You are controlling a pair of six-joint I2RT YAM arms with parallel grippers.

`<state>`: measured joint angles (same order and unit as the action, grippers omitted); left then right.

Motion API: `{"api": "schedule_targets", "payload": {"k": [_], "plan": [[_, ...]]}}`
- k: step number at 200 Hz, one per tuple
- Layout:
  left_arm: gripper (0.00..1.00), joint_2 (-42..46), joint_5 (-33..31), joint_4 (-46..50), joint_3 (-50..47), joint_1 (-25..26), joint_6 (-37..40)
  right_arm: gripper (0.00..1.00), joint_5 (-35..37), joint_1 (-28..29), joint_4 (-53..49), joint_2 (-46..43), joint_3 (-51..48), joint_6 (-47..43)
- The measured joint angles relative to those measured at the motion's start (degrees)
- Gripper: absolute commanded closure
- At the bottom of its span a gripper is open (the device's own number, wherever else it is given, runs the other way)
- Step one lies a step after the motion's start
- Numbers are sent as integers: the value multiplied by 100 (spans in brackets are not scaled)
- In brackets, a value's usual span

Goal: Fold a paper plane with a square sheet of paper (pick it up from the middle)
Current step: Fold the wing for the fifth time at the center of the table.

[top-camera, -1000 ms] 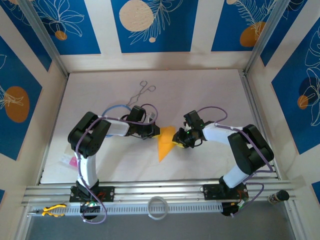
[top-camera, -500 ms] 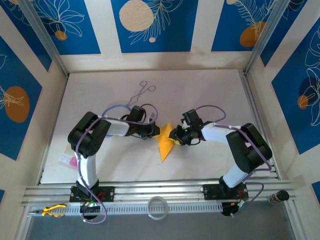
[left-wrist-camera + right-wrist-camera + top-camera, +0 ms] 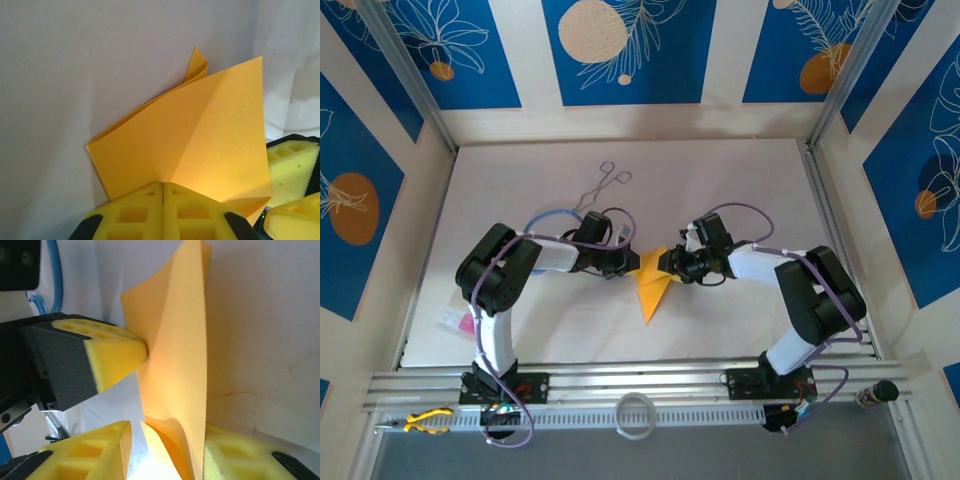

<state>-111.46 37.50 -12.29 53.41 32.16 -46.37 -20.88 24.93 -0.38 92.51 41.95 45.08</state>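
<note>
The orange-yellow sheet of paper (image 3: 650, 287), folded into a pointed paper plane shape, is at the middle of the table with its tip toward the near edge. My left gripper (image 3: 638, 263) is shut on the upper left edge of the paper (image 3: 200, 135), the two yellow pads (image 3: 145, 205) pressed together over the crease. My right gripper (image 3: 666, 265) faces it from the right, open. In the right wrist view the folded paper (image 3: 175, 355) stands between my right gripper's (image 3: 167, 440) jaws, against the right pad (image 3: 225, 455), with a gap to the left pad.
Metal forceps (image 3: 602, 185) lie on the white table toward the back. A small pink slip (image 3: 466, 322) sits at the left edge by the left arm. A white ring (image 3: 636, 415) and yellow-handled pliers (image 3: 425, 420) rest on the front rail.
My right gripper has moved left and slightly back onto the paper's right edge, and its jaws have widened. The left gripper has kept its hold without moving.
</note>
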Motion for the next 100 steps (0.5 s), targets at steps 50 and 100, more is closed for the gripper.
{"api": "schedule_targets", "payload": {"k": [50,100], "plan": [[99,9,-2,-15,-15,0,0,74,-214,-142,-13,267,219,-315],[93,68,-9,9,-61,0,0,94,-271,-216,-105,518,304,-391]]}}
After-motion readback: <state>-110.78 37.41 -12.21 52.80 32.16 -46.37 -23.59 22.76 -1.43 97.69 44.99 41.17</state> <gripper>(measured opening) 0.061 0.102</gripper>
